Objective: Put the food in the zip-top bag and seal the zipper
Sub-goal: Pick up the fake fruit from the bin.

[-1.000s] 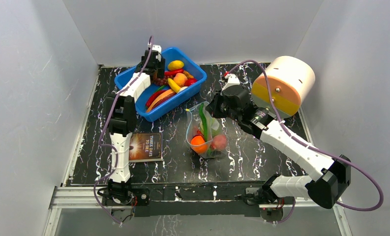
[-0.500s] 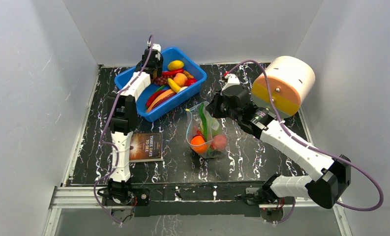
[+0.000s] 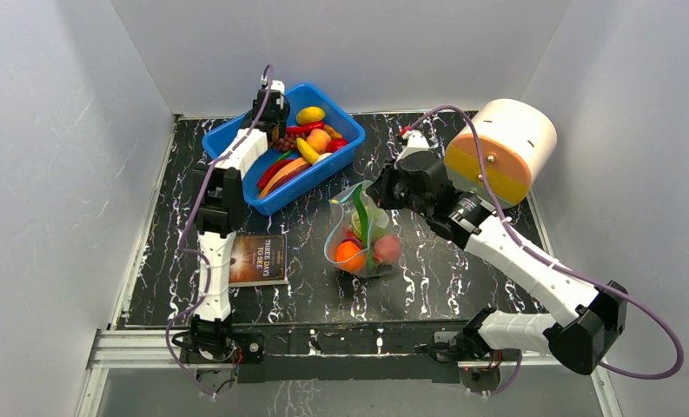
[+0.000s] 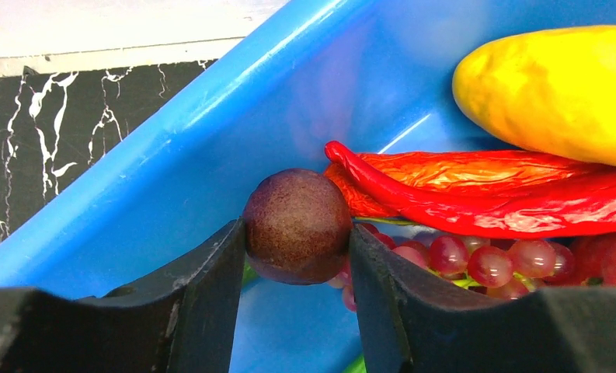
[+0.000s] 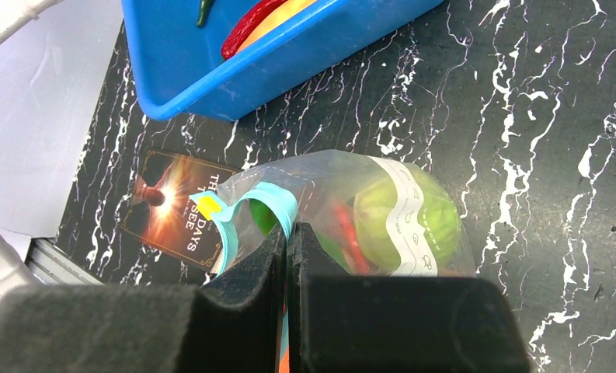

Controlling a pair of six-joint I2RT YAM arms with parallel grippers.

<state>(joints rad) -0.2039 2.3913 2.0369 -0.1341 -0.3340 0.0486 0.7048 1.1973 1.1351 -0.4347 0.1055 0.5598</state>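
In the left wrist view my left gripper point(image 4: 297, 242) is shut on a round dark purple piece of food point(image 4: 297, 224), both fingers touching its sides, inside the blue bin point(image 4: 172, 179). Behind it lie a red chili point(image 4: 483, 194), grapes point(image 4: 483, 260) and a yellow piece point(image 4: 553, 93). From above, the left gripper point(image 3: 275, 130) sits at the bin's far-left corner. My right gripper point(image 5: 287, 233) is shut on the zipper strip point(image 5: 277, 203) of the zip-top bag point(image 5: 398, 210). The bag point(image 3: 362, 239) stands mid-table with its mouth held open, holding an orange point(image 3: 351, 254), a peach point(image 3: 387, 249) and green pieces.
The blue bin point(image 3: 228, 139) with several more toy foods stands at the back left. A dark book point(image 3: 258, 259) lies to the left of the bag. A large white, orange and yellow cylinder point(image 3: 501, 148) stands at the back right, behind the right arm.
The left jaws have narrowed onto the purple piece in the bin. The right gripper has shifted a little, pulling the bag's mouth wider; the bag has slid slightly left.
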